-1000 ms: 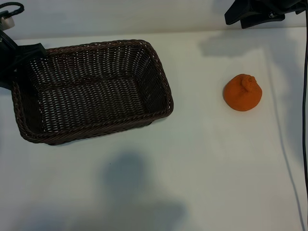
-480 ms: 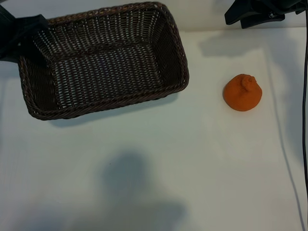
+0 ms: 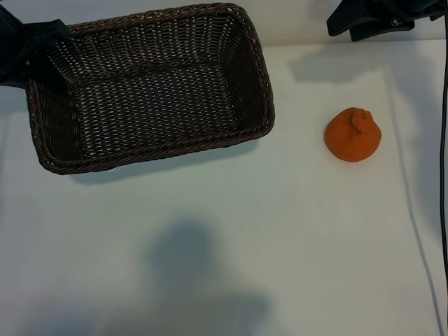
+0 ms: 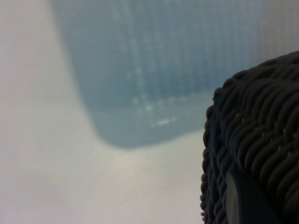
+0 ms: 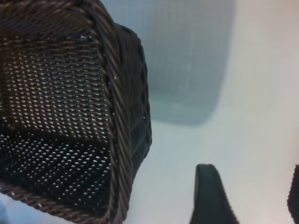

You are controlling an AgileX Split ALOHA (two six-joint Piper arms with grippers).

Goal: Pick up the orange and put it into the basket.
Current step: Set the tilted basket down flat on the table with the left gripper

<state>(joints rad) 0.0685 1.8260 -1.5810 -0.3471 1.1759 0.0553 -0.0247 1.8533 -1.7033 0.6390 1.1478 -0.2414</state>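
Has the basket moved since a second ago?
Yes. The basket has shifted toward the exterior view's top and right, nearer the orange, which stayed put; its shadow suggests it is lifted.

Left gripper point(image 3: 35, 49) at far left, fingers clamped; right gripper point(image 3: 364, 24) parked far right, fingers point(image 5: 210, 196) apart.

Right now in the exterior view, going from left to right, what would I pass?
Left tool shut on the basket's corner → basket, lifted above its shadow → orange on the table → dark cable along the right edge. The right tool hangs open near the top, above the orange's side.
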